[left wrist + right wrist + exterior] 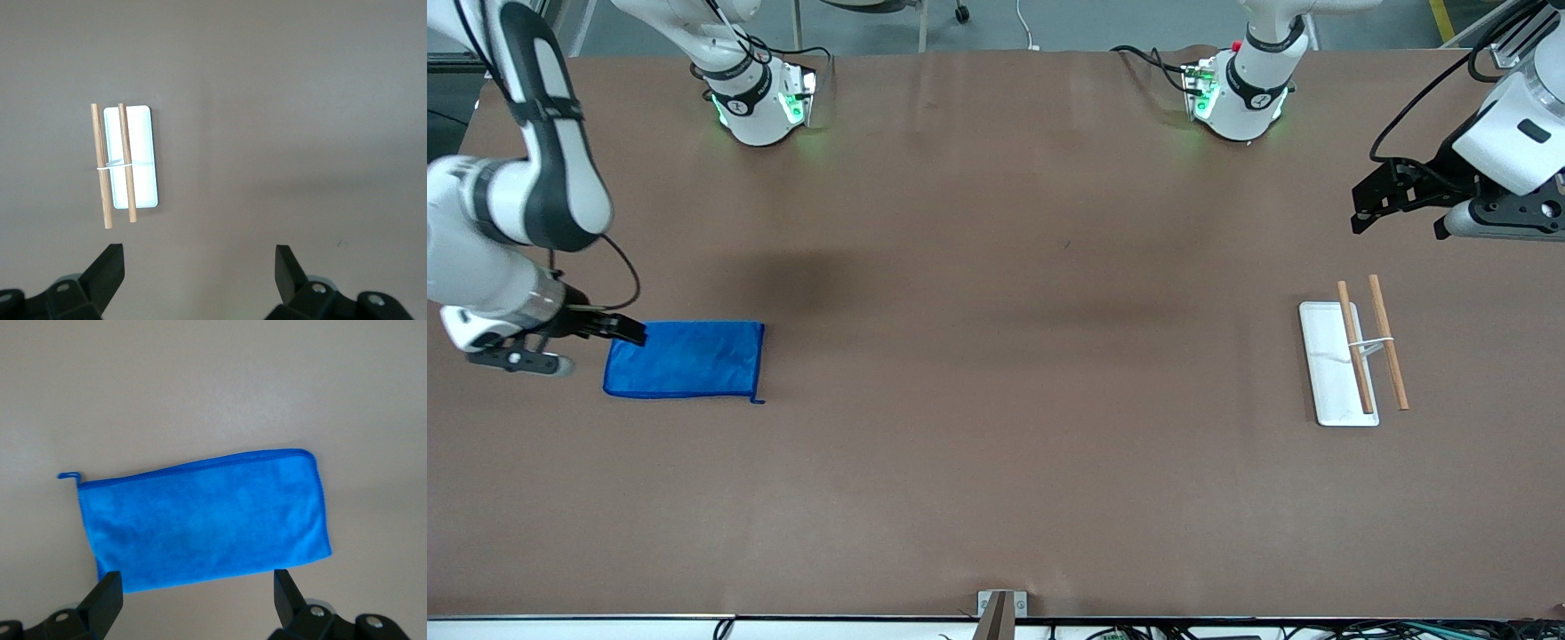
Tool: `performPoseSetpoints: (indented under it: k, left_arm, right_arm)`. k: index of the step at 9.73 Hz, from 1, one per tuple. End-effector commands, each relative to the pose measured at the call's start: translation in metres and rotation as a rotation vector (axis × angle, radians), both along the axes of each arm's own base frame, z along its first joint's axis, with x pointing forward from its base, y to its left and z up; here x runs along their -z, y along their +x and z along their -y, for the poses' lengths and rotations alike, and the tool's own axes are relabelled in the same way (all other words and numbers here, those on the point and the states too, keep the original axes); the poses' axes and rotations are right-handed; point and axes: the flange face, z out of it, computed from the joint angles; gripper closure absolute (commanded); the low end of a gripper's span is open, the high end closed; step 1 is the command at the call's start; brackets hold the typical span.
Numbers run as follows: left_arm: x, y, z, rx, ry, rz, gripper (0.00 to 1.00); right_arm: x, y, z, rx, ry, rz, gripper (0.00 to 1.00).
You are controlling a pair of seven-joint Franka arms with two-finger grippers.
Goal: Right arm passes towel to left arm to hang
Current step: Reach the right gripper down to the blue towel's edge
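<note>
Front view: right end effector [630, 331] open, empty, seemingly over towel [686, 359] edge.

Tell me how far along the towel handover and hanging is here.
Nothing looks done yet. The towel lies flat on the table, ungripped. In hand: the right gripper, fingers open, sits at the towel's edge, apparently about to grasp. The left gripper, open and empty, waits over the table near the wooden rack. Pickup, handover and hanging remain.
</note>
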Motion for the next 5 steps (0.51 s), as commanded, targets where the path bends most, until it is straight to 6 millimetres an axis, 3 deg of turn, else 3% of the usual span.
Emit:
performPoseSetpoints:
  k: [1,2,5]
  left_arm:
    - [0.018,0.006,0.0,-0.004,0.003,-0.026,0.01]
    - [0.019,0.006,0.001,-0.002,0.003,-0.026,0.01]
    - [0.02,0.007,0.001,-0.004,0.003,-0.028,0.01]
  right_arm:
    - [0.059,-0.018,-0.003,-0.033,-0.014,0.029,0.0]
    - [0.082,-0.019,-0.002,-0.033,-0.014,0.034,0.0]
    - [0.111,-0.021,0.001,-0.067,-0.011,0.019,0.0]
